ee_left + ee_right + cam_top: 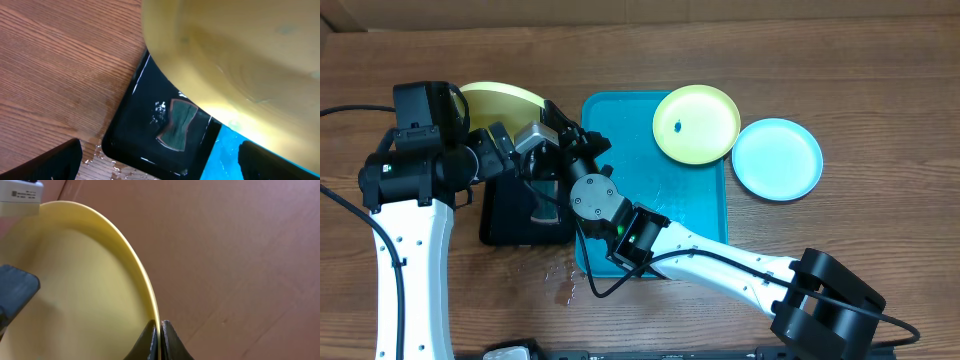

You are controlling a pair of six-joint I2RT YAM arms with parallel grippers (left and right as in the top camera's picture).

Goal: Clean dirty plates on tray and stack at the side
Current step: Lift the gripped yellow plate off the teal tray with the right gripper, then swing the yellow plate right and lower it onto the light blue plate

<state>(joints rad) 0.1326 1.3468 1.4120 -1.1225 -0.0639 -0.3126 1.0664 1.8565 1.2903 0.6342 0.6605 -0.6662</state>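
My right gripper [553, 119] [160, 327] is shut on the rim of a pale yellow-green plate [502, 100] [75, 290] and holds it tilted above the black tray. My left gripper [516, 152] [160, 160] is open and empty, its fingers spread wide just below this plate [240, 50]. A second yellow-green plate [696, 124] with a small blue speck lies on the far right corner of the turquoise tray [660, 205]. A light cyan plate [777, 159] lies on the table right of the tray.
A smaller black tray [515, 218] [135, 125] sits against the turquoise tray's left side, with water and a dark green sponge [177, 125] in it. Water drops lie on the wood [563, 282] near the trays' front corners.
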